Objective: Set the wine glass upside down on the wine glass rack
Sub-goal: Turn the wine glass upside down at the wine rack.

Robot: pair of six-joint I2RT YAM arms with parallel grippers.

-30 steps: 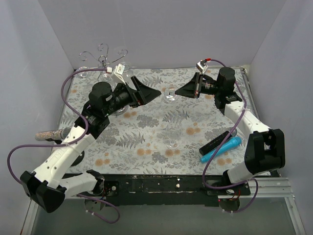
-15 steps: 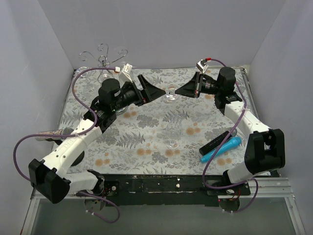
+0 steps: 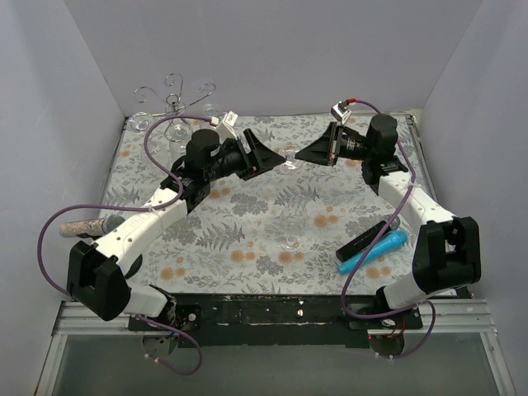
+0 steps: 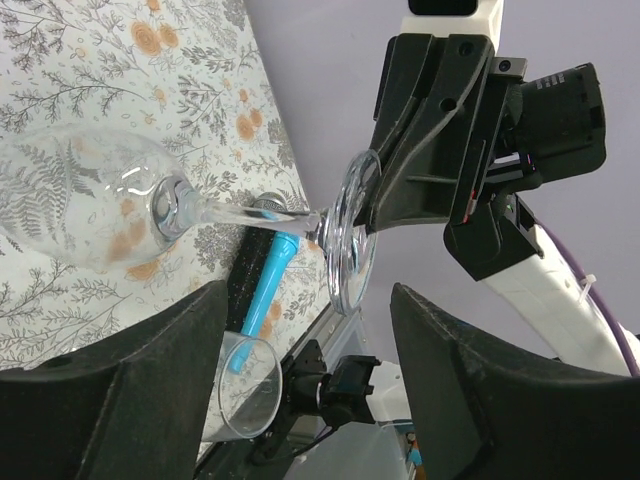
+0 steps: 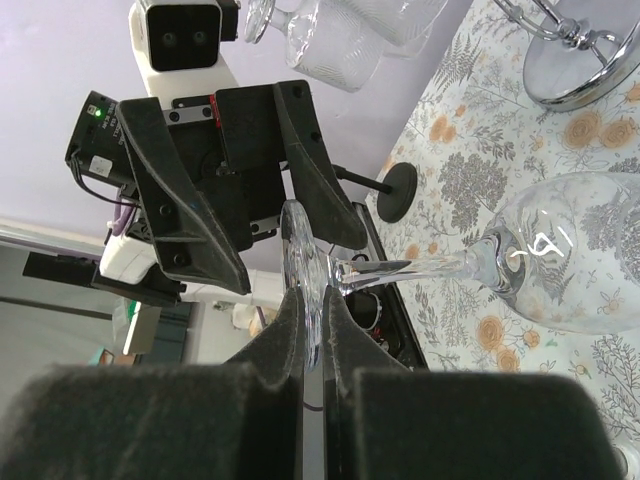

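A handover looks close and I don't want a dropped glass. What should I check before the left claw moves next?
1. Right claw clamped on the foot of the wine glass: ok.
2. Left claw open to receive: ok.
3. Left claw around the stem: not ok, the glass lies just ahead of it.
4. Glass turned upside down: ok, it hangs bowl down.
5. Free arm on the wine glass rack: no, both arms are at the glass.
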